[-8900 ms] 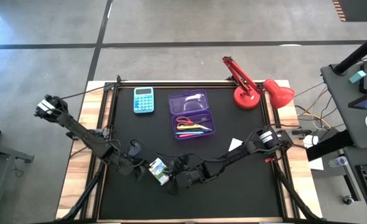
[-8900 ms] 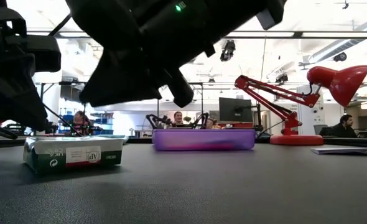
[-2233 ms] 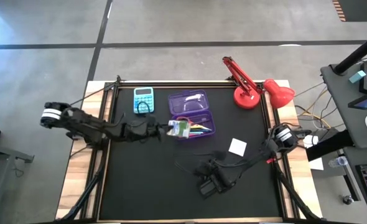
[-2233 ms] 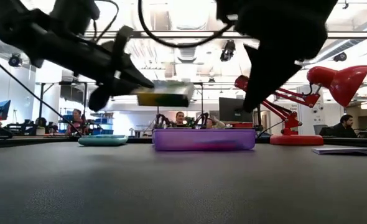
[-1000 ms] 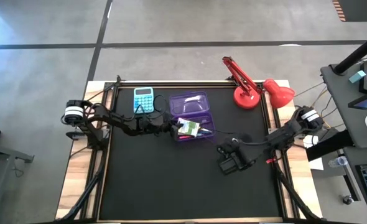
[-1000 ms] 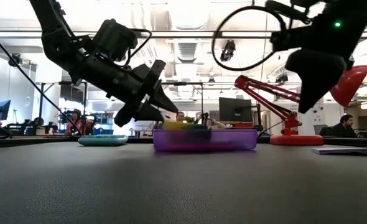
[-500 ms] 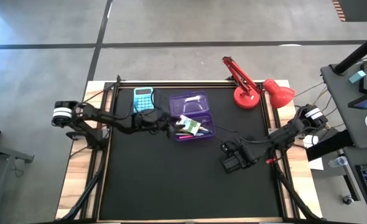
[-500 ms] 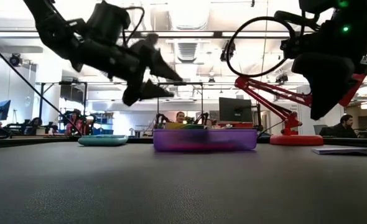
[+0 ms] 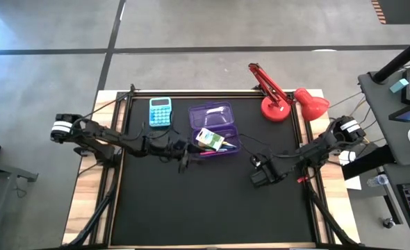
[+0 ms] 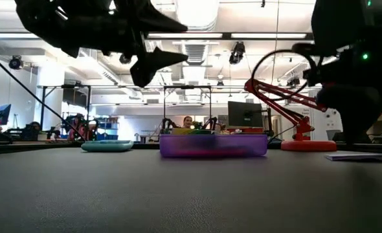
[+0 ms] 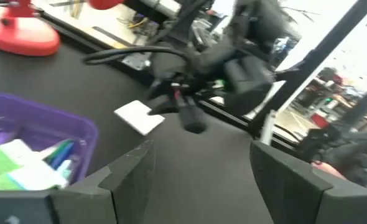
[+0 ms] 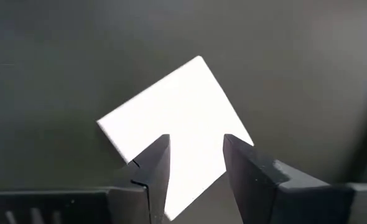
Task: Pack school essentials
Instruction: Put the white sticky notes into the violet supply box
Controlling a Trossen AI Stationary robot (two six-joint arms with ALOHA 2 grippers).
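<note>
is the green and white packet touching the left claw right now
Apart. The high view shows the green-and-white packet lying in the purple case, while the left claw sits off the case's side over bare mat.

light-blue calculator (image 9: 160,111) flat near table's far edge, red desk lamp (image 9: 281,98) at far right corner, arm folded, black table mat (image 9: 191,201), people seated in the room behind (image 10: 188,122)
</note>
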